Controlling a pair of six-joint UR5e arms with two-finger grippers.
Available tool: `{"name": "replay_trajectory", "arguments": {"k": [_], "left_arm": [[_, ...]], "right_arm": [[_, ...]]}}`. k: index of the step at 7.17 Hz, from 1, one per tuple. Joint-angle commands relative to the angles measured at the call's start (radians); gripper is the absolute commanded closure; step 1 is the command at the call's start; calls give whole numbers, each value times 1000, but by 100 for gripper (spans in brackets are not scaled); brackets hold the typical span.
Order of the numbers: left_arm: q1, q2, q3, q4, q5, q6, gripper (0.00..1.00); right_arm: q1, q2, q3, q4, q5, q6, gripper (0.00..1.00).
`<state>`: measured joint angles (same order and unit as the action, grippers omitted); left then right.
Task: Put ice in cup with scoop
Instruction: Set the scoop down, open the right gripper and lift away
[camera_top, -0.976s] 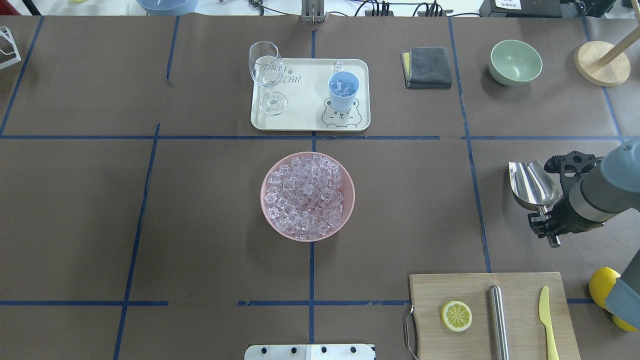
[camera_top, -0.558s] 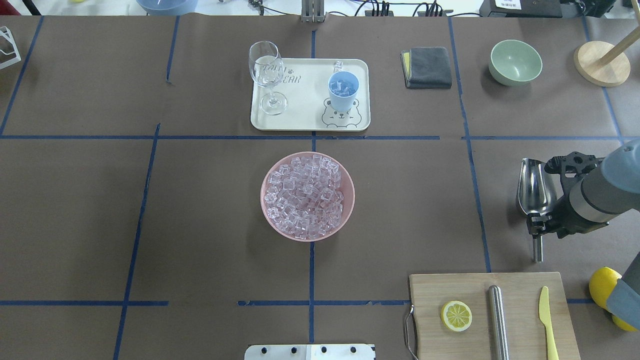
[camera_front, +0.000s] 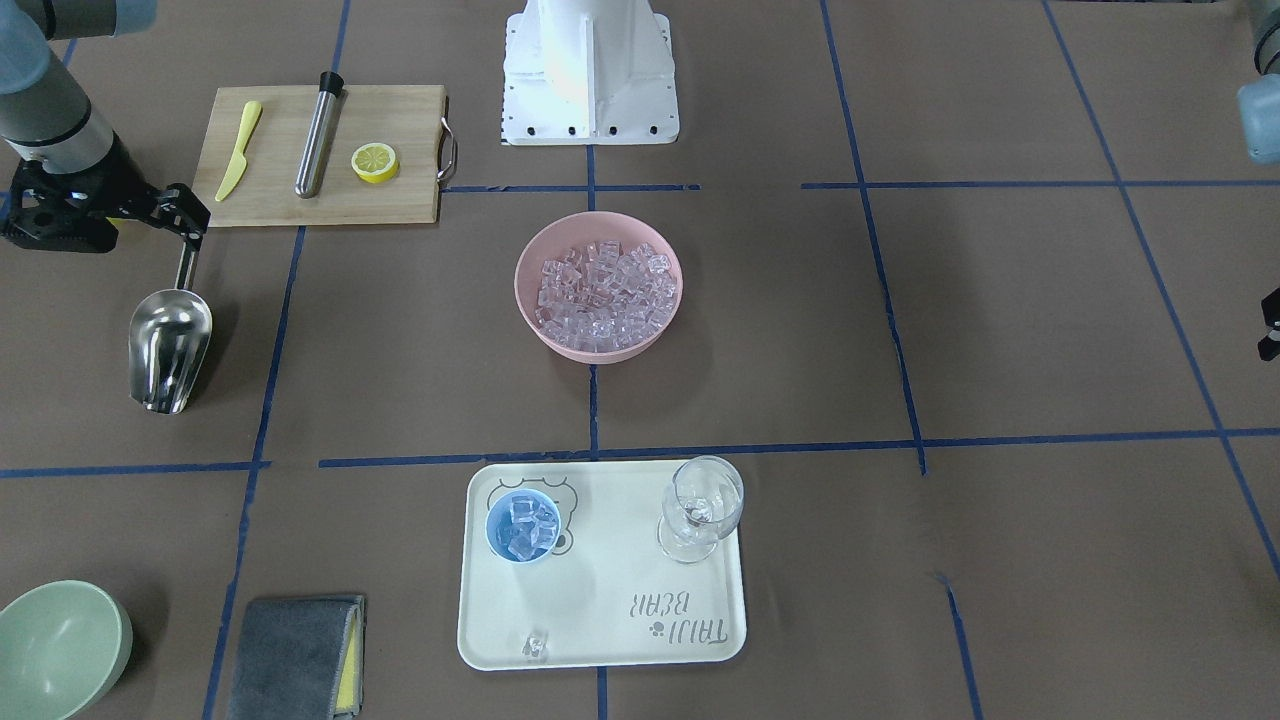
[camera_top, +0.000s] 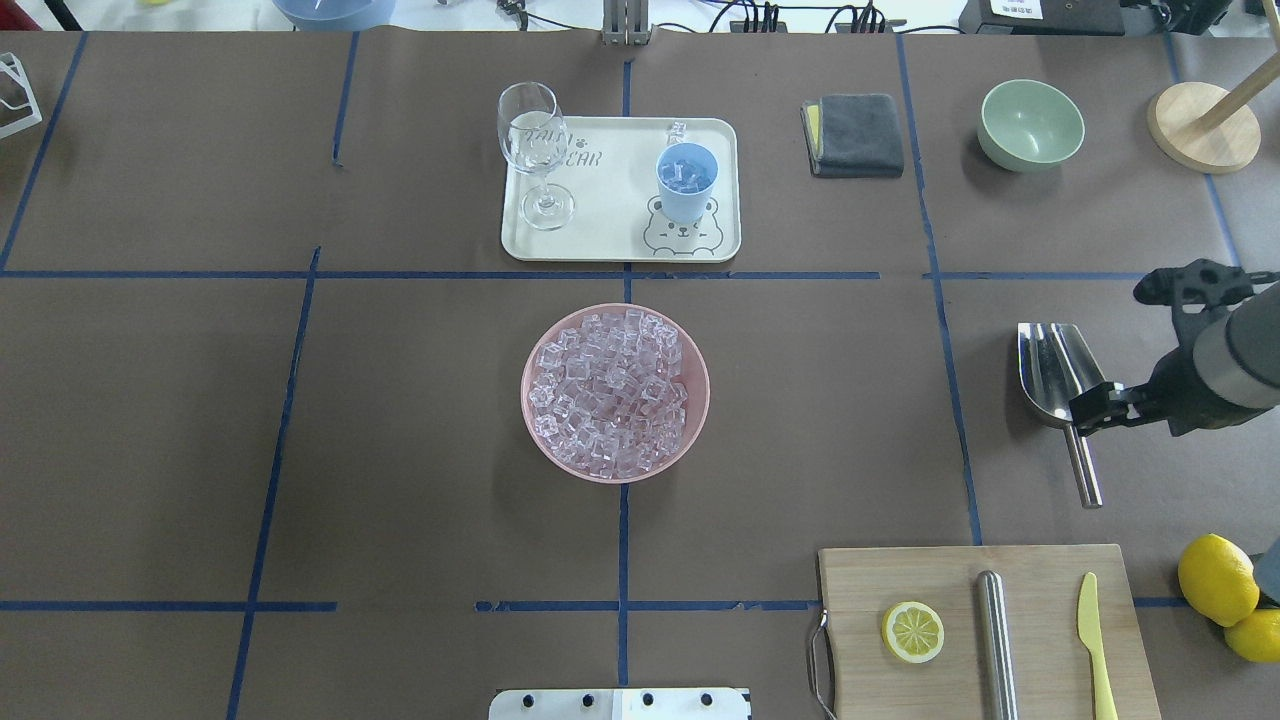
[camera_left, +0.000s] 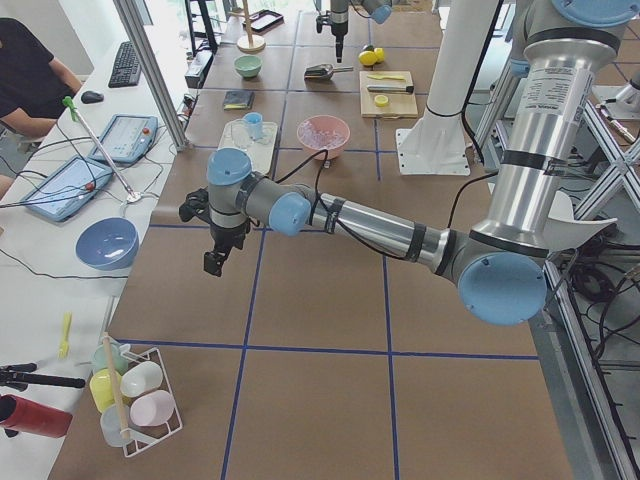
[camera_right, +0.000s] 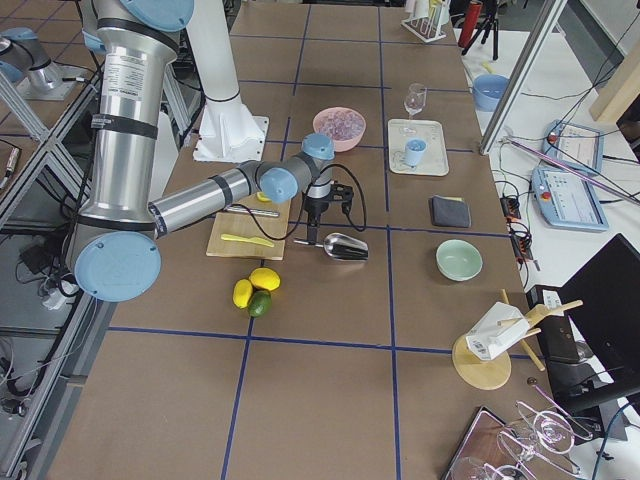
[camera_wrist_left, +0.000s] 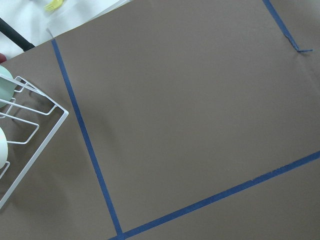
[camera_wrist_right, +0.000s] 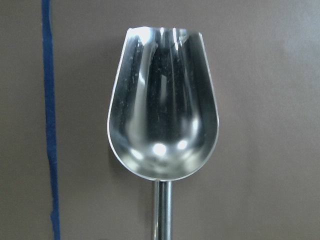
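Currently scoop (camera_top: 1058, 372) lies trough-up on the table (camera_top: 400, 450), handle end reaching just under the right gripper (camera_top: 1112, 350), whose jaws stand wide apart, clamped on nothing.

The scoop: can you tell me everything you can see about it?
The scoop is shiny steel, like a mirror. It has a deep rounded trough, open at the front end, and a short straight bar handle. It is empty. It lies on the brown table cover with the trough facing up, beside a blue tape line. The right gripper is open by the handle. I cannot tell whether a finger touches it.
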<state>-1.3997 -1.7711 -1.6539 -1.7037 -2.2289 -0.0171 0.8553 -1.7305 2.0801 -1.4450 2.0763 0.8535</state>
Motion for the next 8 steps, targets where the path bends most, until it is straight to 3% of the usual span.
{"name": "replay_trajectory", "arguments": {"k": [1,3,4,6,8], "left_arm": [[-33,-7,0,146,-2,149,0],[-97,16,40,208,-12,247,0],[-119,89,45,197,-20,303,0],[-139,195,48,200,-52,364,0],[-142,203,48,211,-70,323,0]], "right_arm": [[254,-4,-41,-8,124,-318,0],[472,0,-180,-6,252,-634,0],[551,0,-234,-6,261,-760,0],[594,29,-271,1,260,-768,0],[627,32,-267,3,243,-768,0]]}}
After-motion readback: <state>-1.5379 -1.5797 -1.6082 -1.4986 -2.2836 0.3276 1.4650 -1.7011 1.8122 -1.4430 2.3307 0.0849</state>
